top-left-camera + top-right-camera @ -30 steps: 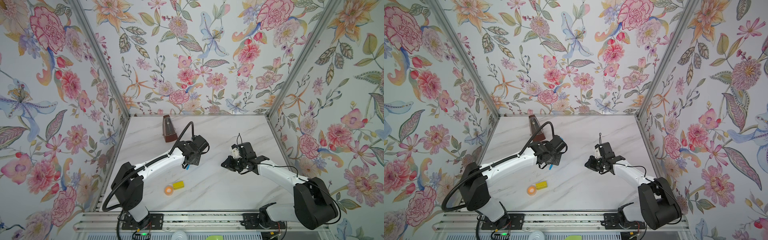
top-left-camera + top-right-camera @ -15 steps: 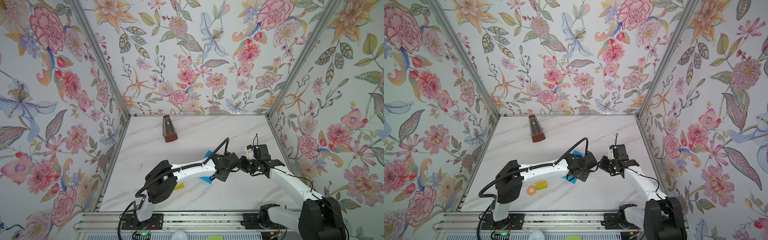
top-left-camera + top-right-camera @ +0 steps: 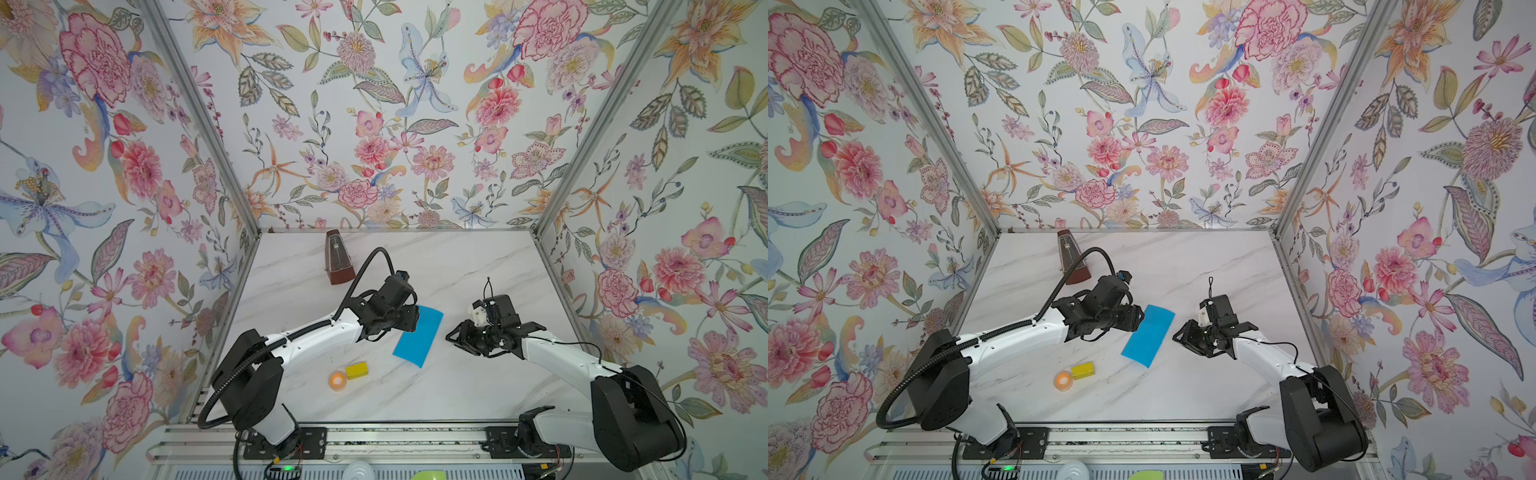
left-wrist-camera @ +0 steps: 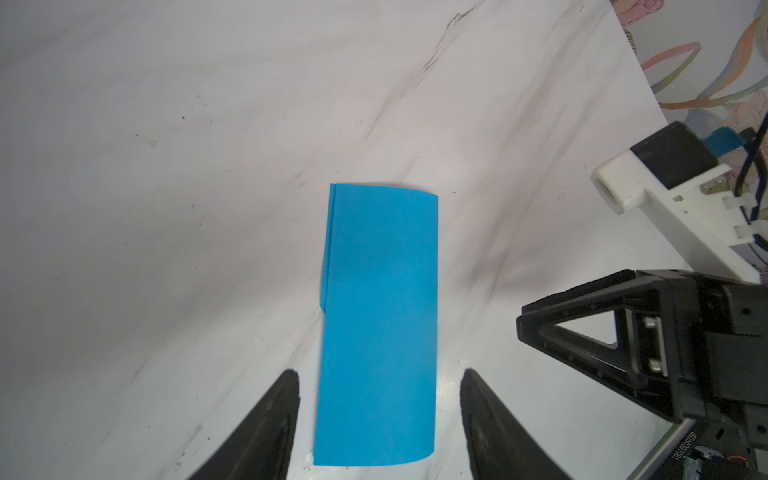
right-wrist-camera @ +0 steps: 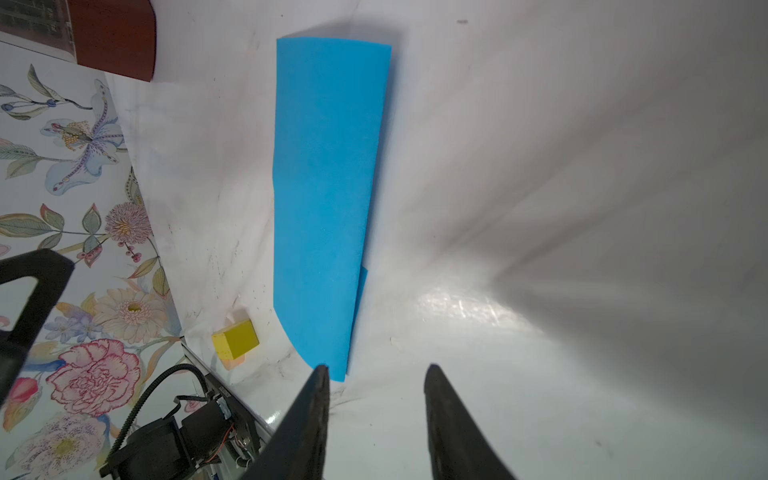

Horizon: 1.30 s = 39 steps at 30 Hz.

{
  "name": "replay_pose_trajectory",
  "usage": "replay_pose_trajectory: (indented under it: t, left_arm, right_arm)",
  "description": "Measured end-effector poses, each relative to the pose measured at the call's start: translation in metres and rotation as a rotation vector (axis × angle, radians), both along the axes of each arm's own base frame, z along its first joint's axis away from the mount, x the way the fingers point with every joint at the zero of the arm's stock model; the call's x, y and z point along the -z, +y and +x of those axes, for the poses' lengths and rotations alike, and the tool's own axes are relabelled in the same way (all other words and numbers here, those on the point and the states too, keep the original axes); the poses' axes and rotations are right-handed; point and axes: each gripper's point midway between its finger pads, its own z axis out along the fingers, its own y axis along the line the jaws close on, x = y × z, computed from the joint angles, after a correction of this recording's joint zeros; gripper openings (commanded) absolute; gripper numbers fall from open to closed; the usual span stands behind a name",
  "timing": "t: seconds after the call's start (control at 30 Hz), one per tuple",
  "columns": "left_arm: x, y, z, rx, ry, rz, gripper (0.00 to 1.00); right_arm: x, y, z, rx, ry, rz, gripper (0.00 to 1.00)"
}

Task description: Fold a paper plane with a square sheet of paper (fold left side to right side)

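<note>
Bright blue square sheet of paper (image 3: pixel 417 336) lies flat near the middle of the white marble-patterned table (image 3: pixel 457 266), doubled over into a narrow rectangle between the two arms. By my reading the half fold is made, and the sheet has been left free so the crease can settle.

The black left pincer (image 4: pixel 379 374) is released. Its jaws stand spread to either side of one short end of the strip and grip nothing; whether they brush the table I cannot tell. The black right pincer (image 5: pixel 377 368) is also released, its jaws parted with nothing between them, just beside the other end of the strip.

In the left wrist view a thin sliver of the lower layer shows along one long edge. The edges seem slightly off, which may matter for later folds.

The brown wooden metronome (image 3: pixel 340 259) stands well apart towards the back. The small yellow block (image 3: pixel 356 370) and the orange tape roll (image 3: pixel 337 379) sit just beside each other, near the strip's front end but clear of it. Nothing rests on the paper.
</note>
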Motion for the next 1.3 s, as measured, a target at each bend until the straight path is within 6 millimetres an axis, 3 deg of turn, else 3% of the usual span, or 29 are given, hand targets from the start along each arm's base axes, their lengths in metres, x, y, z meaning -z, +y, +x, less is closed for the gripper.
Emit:
replay_pose_trajectory:
  t: [0.2,0.4,0.6,0.83,1.03,1.3]
  left_arm:
    - [0.015,0.031,0.005,-0.040,0.006,-0.043,0.58]
    - [0.009,0.036,0.015,-0.044,-0.041,-0.057,0.51]
    - [0.026,0.045,0.007,-0.040,-0.019,-0.051,0.49]
    - [0.032,0.054,-0.005,-0.055,0.002,-0.092,0.48]
    - [0.041,0.057,-0.014,-0.085,0.038,-0.136,0.48]
    - [0.070,0.069,-0.033,-0.126,0.131,-0.156,0.54]
  right_arm:
    - [0.015,0.013,0.030,-0.001,0.030,-0.002,0.31]
    - [0.025,0.032,0.067,-0.044,0.012,-0.013,0.21]
    - [0.035,0.054,0.089,-0.133,-0.003,-0.039,0.17]
    - [0.036,0.084,0.083,-0.292,-0.020,-0.025,0.16]
    - [0.035,0.091,0.068,-0.354,-0.011,-0.046,0.22]
    - [0.004,0.098,0.052,-0.365,-0.065,-0.064,0.26]
